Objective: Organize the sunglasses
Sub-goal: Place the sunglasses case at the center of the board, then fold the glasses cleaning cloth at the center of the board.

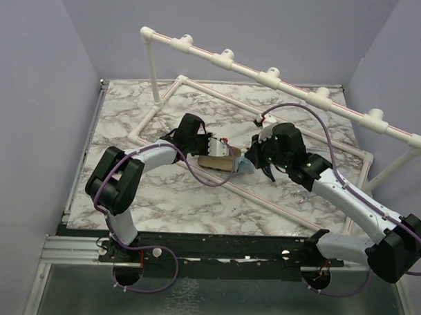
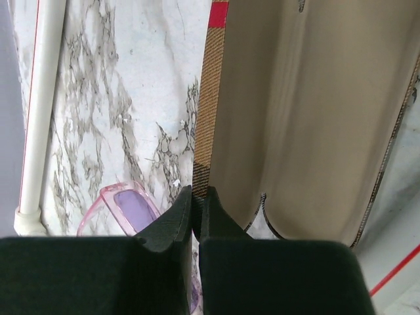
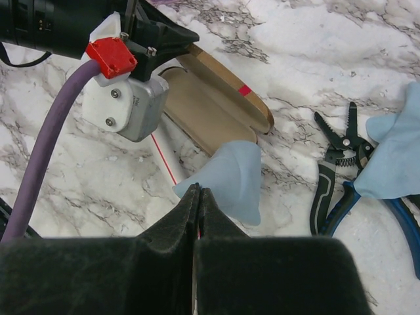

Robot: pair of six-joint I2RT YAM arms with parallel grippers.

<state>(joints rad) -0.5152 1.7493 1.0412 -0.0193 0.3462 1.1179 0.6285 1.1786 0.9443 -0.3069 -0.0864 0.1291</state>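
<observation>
The pink-framed sunglasses (image 2: 121, 209) lie on the marble table (image 2: 131, 98) just beyond the open plaid case (image 2: 295, 118)'s far edge, half hidden under the left gripper (image 2: 197, 200), long axis unclear. That nearer gripper is clamped on the case's rim; the right gripper (image 3: 197, 197) is closed, seemingly pinching a blue cloth (image 3: 233, 177).

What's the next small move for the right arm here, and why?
Probably ease the blue cloth over the open plaid case and let it go inside. The right fingers are shut on the cloth's corner just short of the case, the left fingers pinch its plaid edge, and the lining shows bare. The pink sunglasses lie outside, beside it.
</observation>
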